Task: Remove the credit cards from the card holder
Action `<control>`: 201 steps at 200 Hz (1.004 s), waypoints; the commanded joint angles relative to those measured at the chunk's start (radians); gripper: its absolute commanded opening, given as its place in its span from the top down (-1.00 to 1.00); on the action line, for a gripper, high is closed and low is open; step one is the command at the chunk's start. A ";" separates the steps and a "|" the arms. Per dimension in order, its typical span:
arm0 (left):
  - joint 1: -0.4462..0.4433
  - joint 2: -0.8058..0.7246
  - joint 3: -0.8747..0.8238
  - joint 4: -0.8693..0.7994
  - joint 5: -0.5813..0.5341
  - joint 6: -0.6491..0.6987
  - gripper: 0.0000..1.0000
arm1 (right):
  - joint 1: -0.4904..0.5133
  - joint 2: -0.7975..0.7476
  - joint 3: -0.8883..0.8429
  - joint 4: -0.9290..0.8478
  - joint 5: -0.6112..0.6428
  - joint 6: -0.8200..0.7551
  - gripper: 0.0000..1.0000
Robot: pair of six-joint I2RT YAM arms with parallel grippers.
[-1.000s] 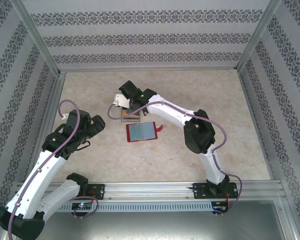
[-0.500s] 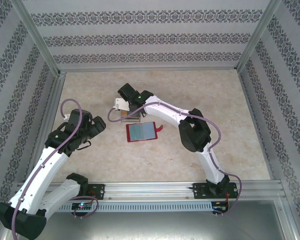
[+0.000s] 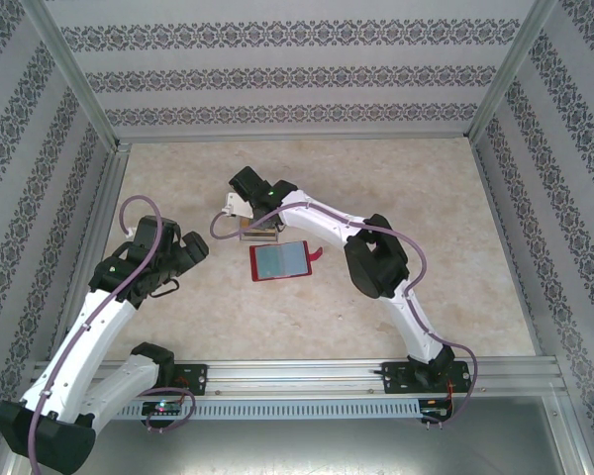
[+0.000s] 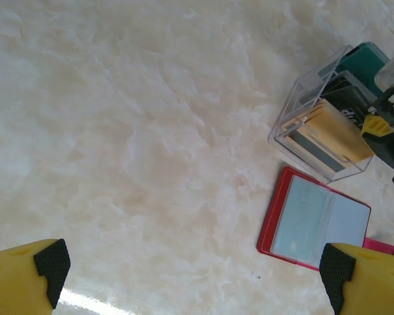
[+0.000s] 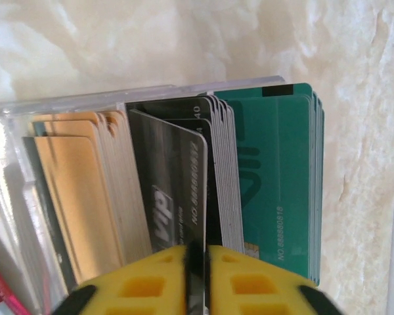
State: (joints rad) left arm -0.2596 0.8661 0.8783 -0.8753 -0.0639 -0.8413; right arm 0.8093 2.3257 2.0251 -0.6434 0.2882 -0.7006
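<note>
**Right fingers closed on a black card in the clear box; card holder lies open just beside it**

The right gripper (image 5: 197, 254) has its yellow fingers drawn almost together, with the edge of a black card (image 5: 174, 184) pinched in the slit between them. That card stands tilted in a clear box (image 3: 258, 234), between a stack of orange cards (image 5: 85, 184) on one side and more black cards, then teal cards (image 5: 276, 177), on the other.

The card holder (image 3: 278, 260) lies flat and unfolded just on the near side of the box. Its grey-blue inner face is up and its red tab (image 3: 317, 254) sticks out to the right.

The left gripper (image 4: 194, 270) hangs with its jaws spread wide and nothing between them. It is to the left of the holder and apart from it.

The right arm reaches over from the near right, crossing above the table (image 3: 426, 198) to the right of the holder. The right side of the table is bare. Patterned walls (image 3: 277, 79) close the left, far and right sides, and an aluminium rail (image 3: 307, 368) runs along the near edge.
</note>
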 commanded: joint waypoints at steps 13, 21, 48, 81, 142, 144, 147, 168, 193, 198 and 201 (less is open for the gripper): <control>0.023 -0.010 -0.010 -0.004 0.026 0.024 -0.99 | -0.005 0.029 0.045 0.019 0.065 0.040 0.52; 0.026 -0.012 -0.011 -0.005 0.028 0.024 -0.99 | -0.005 0.031 0.047 0.023 0.070 0.045 0.51; 0.031 -0.015 -0.015 0.002 0.039 0.026 -0.99 | -0.006 0.022 0.055 0.025 0.089 0.058 0.47; 0.034 -0.006 -0.032 0.052 0.096 0.038 -0.99 | -0.019 -0.044 0.041 0.017 0.063 0.146 0.38; 0.033 0.097 -0.096 0.262 0.317 0.027 -0.71 | -0.114 -0.337 -0.228 0.041 -0.200 0.549 0.32; 0.033 0.101 -0.098 0.270 0.323 0.025 -0.68 | -0.118 -0.348 -0.242 0.044 -0.213 0.563 0.31; 0.033 0.107 -0.104 0.284 0.330 0.023 -0.64 | -0.123 -0.364 -0.264 0.049 -0.231 0.586 0.31; 0.023 0.156 -0.141 0.373 0.374 -0.012 -0.39 | -0.155 -0.454 -0.421 0.082 -0.323 0.743 0.32; -0.021 0.236 -0.157 0.460 0.385 -0.036 -0.21 | -0.168 -0.513 -0.587 0.104 -0.380 0.878 0.37; -0.032 0.257 -0.156 0.472 0.385 -0.037 -0.19 | -0.169 -0.519 -0.617 0.110 -0.393 0.901 0.37; -0.038 0.268 -0.155 0.480 0.384 -0.039 -0.18 | -0.169 -0.523 -0.632 0.113 -0.404 0.912 0.38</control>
State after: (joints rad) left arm -0.2550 1.0702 0.7288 -0.5335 0.2802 -0.8501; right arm 0.6342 1.8103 1.5284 -0.5442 0.0143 0.0074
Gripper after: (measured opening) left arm 0.609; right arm 0.314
